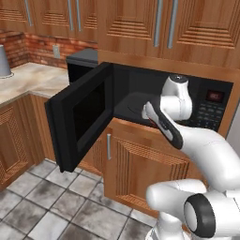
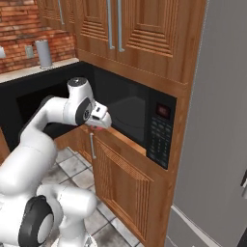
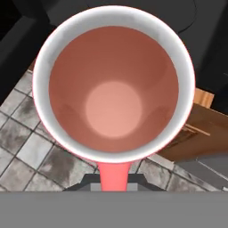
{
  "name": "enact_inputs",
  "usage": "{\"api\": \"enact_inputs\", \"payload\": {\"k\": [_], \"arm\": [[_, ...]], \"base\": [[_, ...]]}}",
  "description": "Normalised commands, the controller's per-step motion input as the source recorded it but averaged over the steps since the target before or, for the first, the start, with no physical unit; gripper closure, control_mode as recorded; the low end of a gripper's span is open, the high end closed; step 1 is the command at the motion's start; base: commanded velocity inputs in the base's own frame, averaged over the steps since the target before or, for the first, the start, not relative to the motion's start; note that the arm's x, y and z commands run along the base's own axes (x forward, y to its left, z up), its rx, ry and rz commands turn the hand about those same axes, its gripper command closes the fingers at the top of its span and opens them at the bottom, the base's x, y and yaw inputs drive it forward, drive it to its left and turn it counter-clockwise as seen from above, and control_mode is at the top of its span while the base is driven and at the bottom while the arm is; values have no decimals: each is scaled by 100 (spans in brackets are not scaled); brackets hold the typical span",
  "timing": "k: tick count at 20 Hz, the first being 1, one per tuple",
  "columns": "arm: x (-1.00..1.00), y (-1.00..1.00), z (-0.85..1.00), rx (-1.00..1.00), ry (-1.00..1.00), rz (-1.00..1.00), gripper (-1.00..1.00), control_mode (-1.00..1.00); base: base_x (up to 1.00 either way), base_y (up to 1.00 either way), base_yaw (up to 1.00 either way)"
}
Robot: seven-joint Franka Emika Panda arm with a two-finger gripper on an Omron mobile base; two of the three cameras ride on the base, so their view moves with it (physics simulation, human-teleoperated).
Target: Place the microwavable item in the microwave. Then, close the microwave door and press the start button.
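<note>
The red cup, with its pale rim, is seen from above in the hand view, empty, and my gripper is shut on its handle. In the base views the gripper holds the cup at the front sill of the microwave, just at the mouth of its dark cavity. A sliver of the cup's red shows under the hand. The microwave door stands swung wide open to the left. The keypad and red display are on the right panel.
A plain black box appliance sits on the counter left of the microwave. A grey canister stands further back. Wooden cabinets lie below and above, and a grey fridge rises at the right.
</note>
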Motion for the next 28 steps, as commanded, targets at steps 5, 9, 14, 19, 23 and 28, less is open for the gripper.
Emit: {"api": "enact_inputs", "payload": {"k": [5,9,14,19,23,28], "arm": [[70,-1,-21,-15,-16,-3,100,-100],[67,0,-29,-13,-12,-3,100,-100],[60,-20,-3,-2,0,-1,100,-100],[51,-38,0,0,0,0,100,-100],[47,-29,0,0,0,0,100,-100],[50,-12,0,0,0,0,100,-100]], "base": [[0,0,0],[0,0,0],[0,0,0],[0,0,0],[0,0,0],[0,0,0]]}}
